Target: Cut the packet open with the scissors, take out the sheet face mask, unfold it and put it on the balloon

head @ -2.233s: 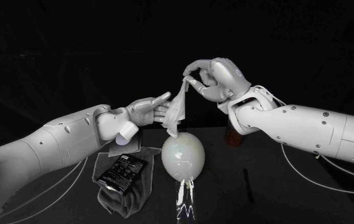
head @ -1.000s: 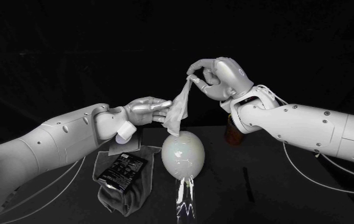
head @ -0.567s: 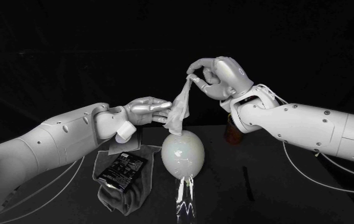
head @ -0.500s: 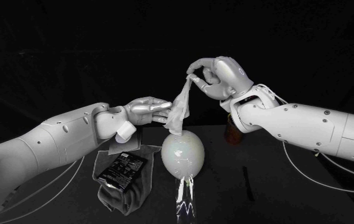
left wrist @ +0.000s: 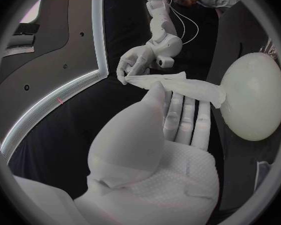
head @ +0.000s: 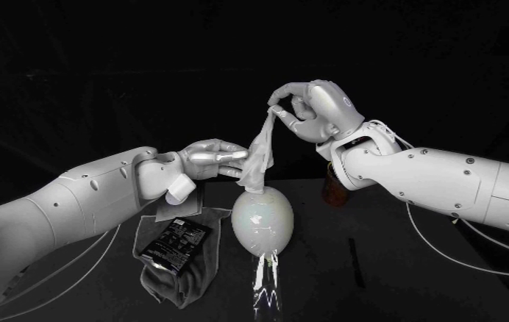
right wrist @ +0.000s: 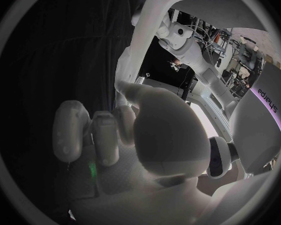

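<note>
White sheet mask [head: 258, 151] hangs over the balloon [head: 262, 223]: my right hand [head: 315, 112] pinches its top, left hand [head: 212, 159] fingers are beside its lower part, for unfolding.

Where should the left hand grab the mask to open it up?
Pinch the mask's loose lower half, just above the balloon, coming from the robot's left. The right hand pinches the top, so it hangs as a narrow folded strip. The left hand is right beside that lower part, and pulling an outer layer sideways there would likely open the folds.
</note>
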You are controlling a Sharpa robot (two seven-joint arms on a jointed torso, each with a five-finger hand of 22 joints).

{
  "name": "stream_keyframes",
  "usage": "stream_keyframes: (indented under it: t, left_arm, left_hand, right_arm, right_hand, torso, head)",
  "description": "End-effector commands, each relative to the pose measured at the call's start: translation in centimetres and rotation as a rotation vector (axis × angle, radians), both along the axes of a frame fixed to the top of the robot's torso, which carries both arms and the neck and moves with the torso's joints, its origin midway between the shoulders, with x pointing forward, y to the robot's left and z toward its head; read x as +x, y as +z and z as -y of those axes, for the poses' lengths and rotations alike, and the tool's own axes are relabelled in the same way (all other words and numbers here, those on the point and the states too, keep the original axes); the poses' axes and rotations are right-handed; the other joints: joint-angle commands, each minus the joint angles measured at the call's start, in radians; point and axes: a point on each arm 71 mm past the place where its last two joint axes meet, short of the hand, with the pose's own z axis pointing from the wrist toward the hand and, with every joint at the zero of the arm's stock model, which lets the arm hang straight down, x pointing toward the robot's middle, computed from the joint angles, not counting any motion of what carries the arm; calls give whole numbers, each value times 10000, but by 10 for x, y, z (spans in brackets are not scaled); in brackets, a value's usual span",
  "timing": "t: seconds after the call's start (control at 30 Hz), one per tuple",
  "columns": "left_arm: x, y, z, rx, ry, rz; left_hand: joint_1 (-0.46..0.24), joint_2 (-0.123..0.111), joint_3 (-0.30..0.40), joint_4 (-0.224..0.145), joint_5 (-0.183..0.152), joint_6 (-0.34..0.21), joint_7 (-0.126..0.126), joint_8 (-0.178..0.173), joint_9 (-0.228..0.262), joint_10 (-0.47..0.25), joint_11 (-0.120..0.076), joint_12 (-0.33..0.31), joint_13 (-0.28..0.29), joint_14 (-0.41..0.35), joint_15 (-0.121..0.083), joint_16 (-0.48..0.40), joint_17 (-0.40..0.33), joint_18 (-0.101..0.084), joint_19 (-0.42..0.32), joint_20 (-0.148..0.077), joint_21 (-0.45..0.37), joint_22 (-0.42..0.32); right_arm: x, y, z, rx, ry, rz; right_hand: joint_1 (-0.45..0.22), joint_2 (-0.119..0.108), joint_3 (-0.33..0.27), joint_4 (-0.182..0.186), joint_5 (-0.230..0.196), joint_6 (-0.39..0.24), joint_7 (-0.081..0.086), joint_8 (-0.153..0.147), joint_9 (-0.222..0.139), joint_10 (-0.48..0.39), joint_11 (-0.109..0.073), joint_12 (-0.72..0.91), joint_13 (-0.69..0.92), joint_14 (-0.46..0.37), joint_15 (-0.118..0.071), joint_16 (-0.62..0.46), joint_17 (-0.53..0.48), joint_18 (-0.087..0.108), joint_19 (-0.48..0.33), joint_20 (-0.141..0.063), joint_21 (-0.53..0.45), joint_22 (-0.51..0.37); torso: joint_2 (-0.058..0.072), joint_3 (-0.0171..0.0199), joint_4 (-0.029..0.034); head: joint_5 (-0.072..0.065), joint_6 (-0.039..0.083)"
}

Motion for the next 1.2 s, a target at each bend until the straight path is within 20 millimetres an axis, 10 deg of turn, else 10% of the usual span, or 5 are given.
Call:
stream_keyframes:
  t: [0.03,0.9,1.2]
  left_arm:
    - [0,1,3,168,28,247]
    - [5,4,4,194,1127,1010]
    - [8,7,-2,69,1949,1299]
  left_hand:
    - [177,29,114,-7,16,150,-25,66,-6,138,-84,102,-9,125,-40,115,27,-17,147,6,73,24]
    - [481,335,912,124,16,992,-444,602,256,1267,-604,718,169,1168,-507,645,37,323,860,-32,363,119]
    - [341,83,1632,97,27,819,-437,765,563,1207,-588,745,243,1196,-485,510,-110,323,912,-51,402,139]
  right_arm:
    - [-1,2,1,161,-108,222]
    - [-1,-1,2,113,-123,32]
    - [-1,-5,7,59,-211,-160]
  right_hand:
    - [80,26,-61,16,35,64,-13,105,17,76,18,43,940,1062,14,42,2627,-90,72,-2,65,1950]
    - [80,26,-61,16,35,64,-13,105,17,76,18,43,940,1062,14,42,2627,-90,72,-2,65,1950]
    - [110,29,-85,23,35,71,-13,97,-2,74,17,33,941,1062,13,42,2627,-86,63,-3,48,1946]
  torso:
    - [-3,2,-5]
    - [0,2,-3]
    - [-2,3,-2]
  head:
    - [6,-19]
    - [17,-59]
    - [14,-47]
